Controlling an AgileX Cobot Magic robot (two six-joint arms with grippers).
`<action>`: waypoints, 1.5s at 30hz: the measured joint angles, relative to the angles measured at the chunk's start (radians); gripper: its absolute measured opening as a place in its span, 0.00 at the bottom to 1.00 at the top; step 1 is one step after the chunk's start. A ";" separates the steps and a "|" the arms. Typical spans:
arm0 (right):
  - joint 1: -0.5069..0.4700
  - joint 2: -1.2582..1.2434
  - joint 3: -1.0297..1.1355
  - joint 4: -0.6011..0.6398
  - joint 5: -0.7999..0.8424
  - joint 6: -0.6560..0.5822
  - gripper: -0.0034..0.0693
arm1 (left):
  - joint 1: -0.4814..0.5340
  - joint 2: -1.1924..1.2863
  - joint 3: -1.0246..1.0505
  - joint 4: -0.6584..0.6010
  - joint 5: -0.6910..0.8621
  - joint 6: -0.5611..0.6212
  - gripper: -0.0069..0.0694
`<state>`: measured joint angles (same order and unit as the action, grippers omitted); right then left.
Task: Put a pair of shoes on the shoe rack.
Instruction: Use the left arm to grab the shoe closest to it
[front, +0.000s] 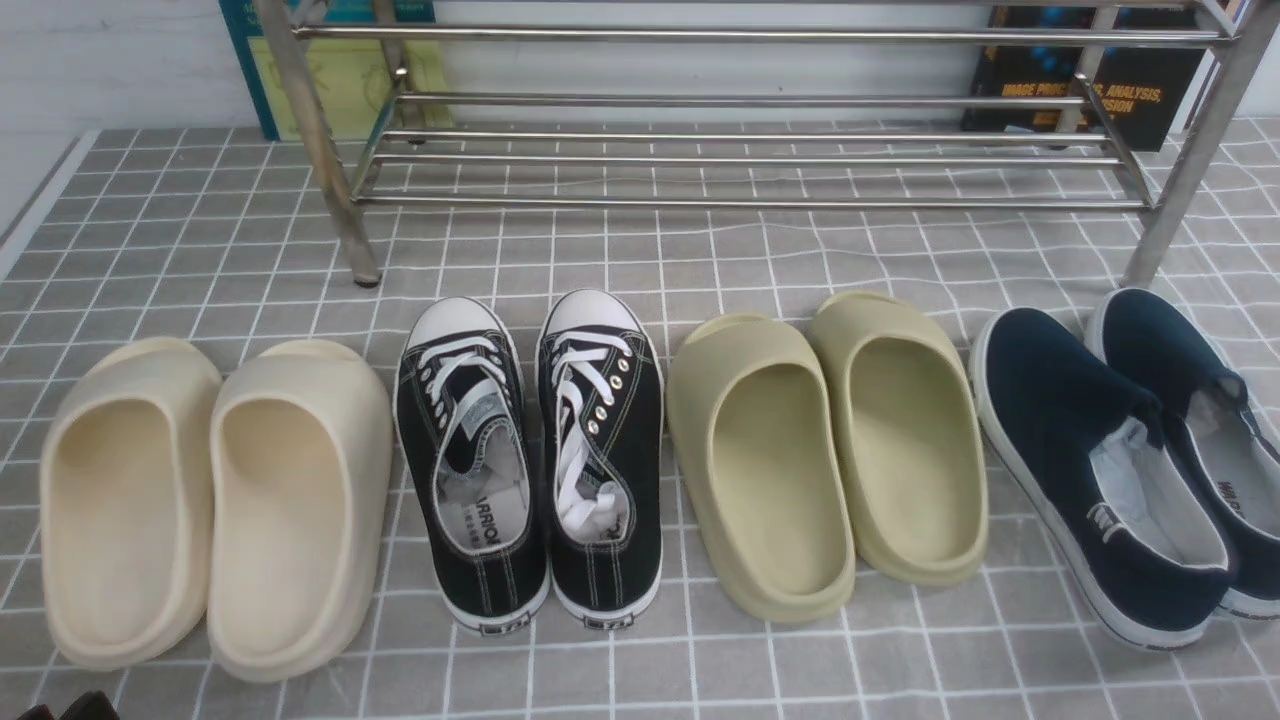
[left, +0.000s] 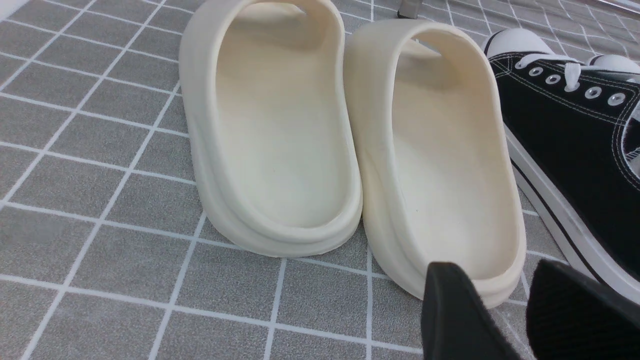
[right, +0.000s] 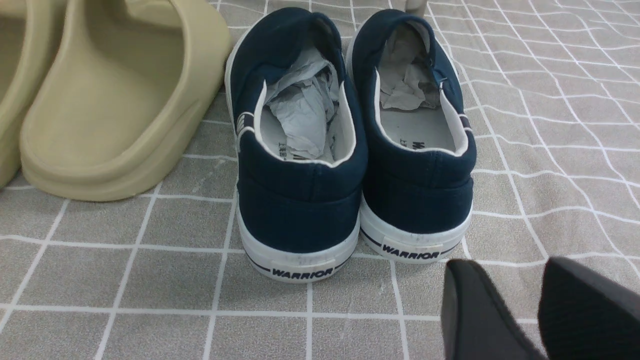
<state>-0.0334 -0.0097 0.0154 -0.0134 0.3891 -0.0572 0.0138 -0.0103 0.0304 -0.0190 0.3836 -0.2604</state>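
1. Black canvas sneakers (front: 632, 440) with white laces and white toe caps stand side by side on the grey checked cloth (front: 200, 250), soles down.
2. Their toes point away from me, toward the silver metal shoe rack (front: 750, 160); their heels face me. Both long axes run front to back, close to parallel, with the inner sides touching or very nearly so.
3. The pair sits between the cream foam slides (front: 300, 500) on my left and the olive foam slides (front: 760, 470) on my right. The navy slip-on shoes (front: 1090, 450) lie farthest right, angled a little.
4. The rack stands across the far side of the cloth, apart from the sneakers' toes. Its bars run left to right, crosswise to the sneakers' length.
5. My left pincer (left: 492, 272) hangs above the cloth just behind the heel of the cream slide nearest the sneakers. Its black fingers stand apart and hold nothing. One sneaker's outer side shows just beside it.
6. My right pincer (right: 507, 270) hovers near the heels of the navy slip-ons. Its fingers are likewise apart, touching nothing.
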 joint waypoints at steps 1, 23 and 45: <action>0.000 0.000 0.000 0.000 0.000 0.000 0.38 | 0.000 0.000 0.000 0.000 0.000 0.000 0.40; 0.000 0.000 0.000 0.000 0.000 0.000 0.38 | 0.000 0.000 0.000 0.019 0.000 0.000 0.40; 0.000 0.000 0.000 0.000 0.000 0.000 0.38 | 0.000 0.000 0.000 0.026 -0.020 0.000 0.40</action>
<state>-0.0334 -0.0097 0.0154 -0.0134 0.3891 -0.0572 0.0138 -0.0103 0.0304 0.0075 0.3638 -0.2604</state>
